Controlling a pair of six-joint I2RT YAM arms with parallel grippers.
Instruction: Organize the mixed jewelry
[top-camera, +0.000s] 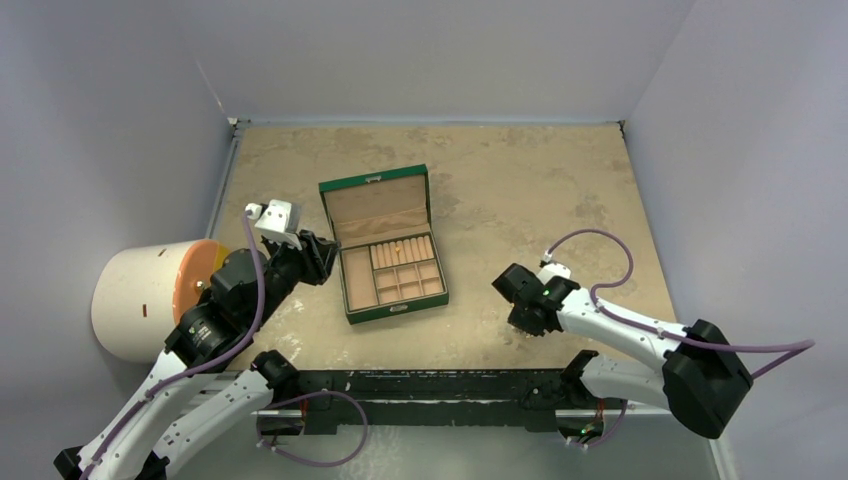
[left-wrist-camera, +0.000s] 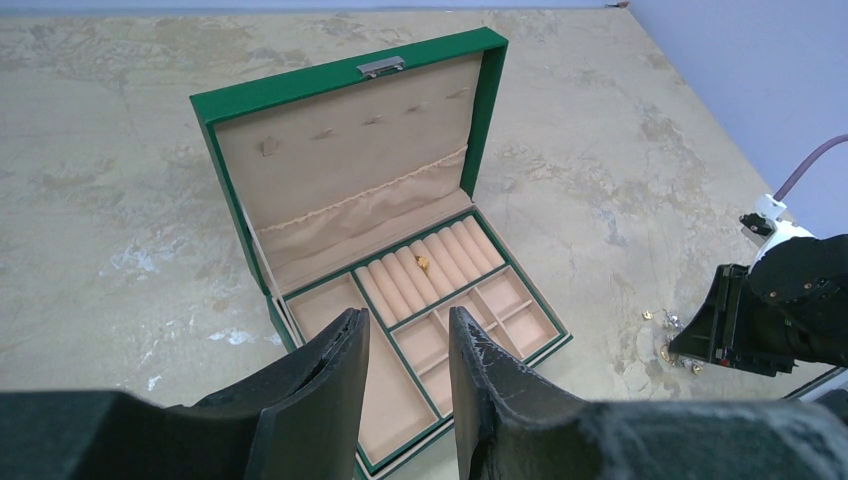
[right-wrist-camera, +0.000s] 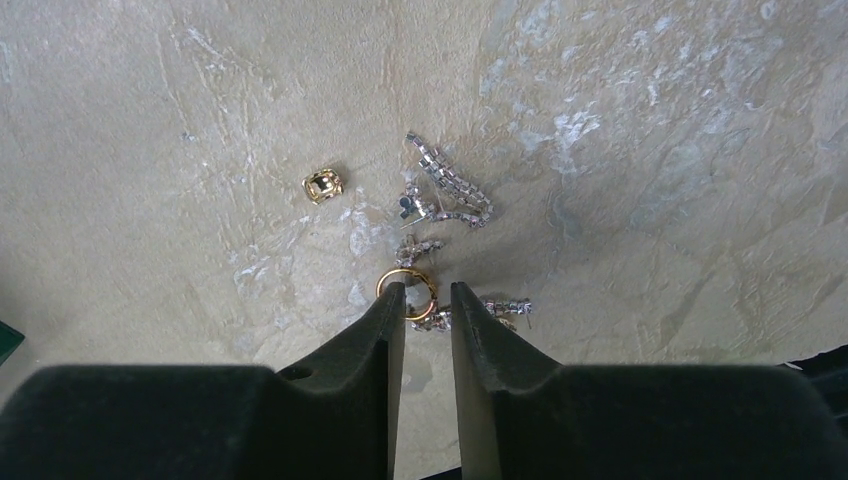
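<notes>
Trouble, if it comes, will come from the gold ring (right-wrist-camera: 408, 272) that lies flat on the tabletop (right-wrist-camera: 650, 150) right at the tips of my right jaws. These jaws stand narrow and hold nothing; their gap looks smaller than the ring itself. One tip seems to cover the near-left part of the ring, so if I go down like this, I judge I would press on its rim and it could flip or shoot away. Whether the tips touch the tabletop, I cannot tell.

The rest of the mixed jewelry (left-wrist-camera: 672, 320) crowds around the ring: one small silvery piece (right-wrist-camera: 418, 247) just beyond it, a second silvery piece (right-wrist-camera: 505, 303) just to its right and perhaps touching it, a long silvery chain earring (right-wrist-camera: 450, 180) further beyond, and a gold stud (right-wrist-camera: 323, 185) beyond and to the left, apart. Closing on the ring may catch the right neighbour also; then two kinds would travel together, or one would drop on the way.

The green box (left-wrist-camera: 300, 80) stands open well to the left of the ring, with one gold piece (left-wrist-camera: 422, 263) inside. My left jaws, half open and empty, hang there too, so a carry leftward from the ring could meet them.
</notes>
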